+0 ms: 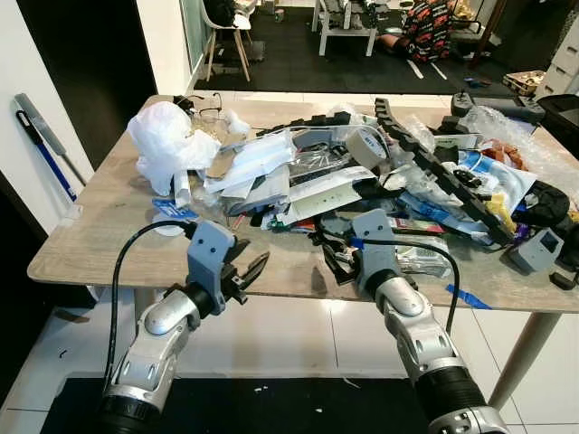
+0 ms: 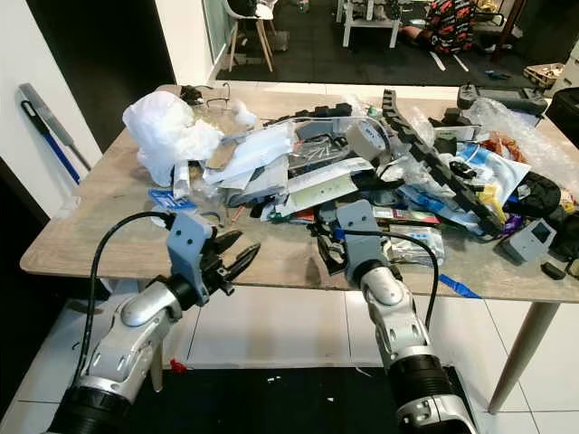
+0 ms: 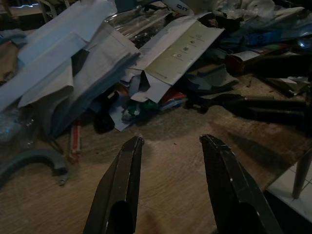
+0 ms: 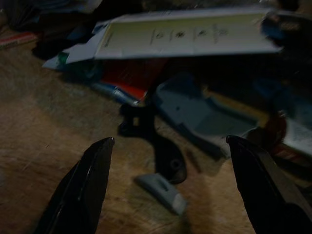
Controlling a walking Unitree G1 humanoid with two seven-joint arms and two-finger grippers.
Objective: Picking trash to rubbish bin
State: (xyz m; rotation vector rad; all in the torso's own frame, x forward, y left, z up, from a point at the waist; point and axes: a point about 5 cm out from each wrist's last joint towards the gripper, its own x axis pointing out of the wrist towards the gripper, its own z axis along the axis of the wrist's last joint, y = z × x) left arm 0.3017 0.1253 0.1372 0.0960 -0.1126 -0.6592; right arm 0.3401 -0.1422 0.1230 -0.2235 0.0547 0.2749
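Both grippers are held at the near edge of the light wood-grain tabletop [image 1: 99,226], each with its two long black fingers spread and nothing held between them. The left gripper [image 1: 246,274] is seen just off that edge, left of the middle, its fingers [image 3: 122,180] poised over bare wood short of the heap. The right gripper [image 4: 168,187] is held over the near edge at the middle, with a small black bracket-shaped plastic part [image 4: 156,141] and a small grey plastic wedge [image 4: 161,192] lying on the wood between its spread fingers, untouched.

Beyond the grippers, a wide heap of mixed trash is spread across the middle and right of the tabletop. A flattened white cardboard carton with printed panels [image 1: 330,192] is laid near the centre of the heap, beside crumpled white paper sheets [image 1: 258,158]. A crumpled white plastic bag [image 1: 163,140] is set toward the far left corner. A roll of grey tape [image 1: 366,145] is placed farther back, and a long black plastic cable chain [image 1: 434,163] is stretched from the far edge toward the right edge. A small grey box [image 1: 538,249] is found near the right edge.

Past the table, a blue-handled tool [image 1: 45,149] is leaned against the white wall on the left.
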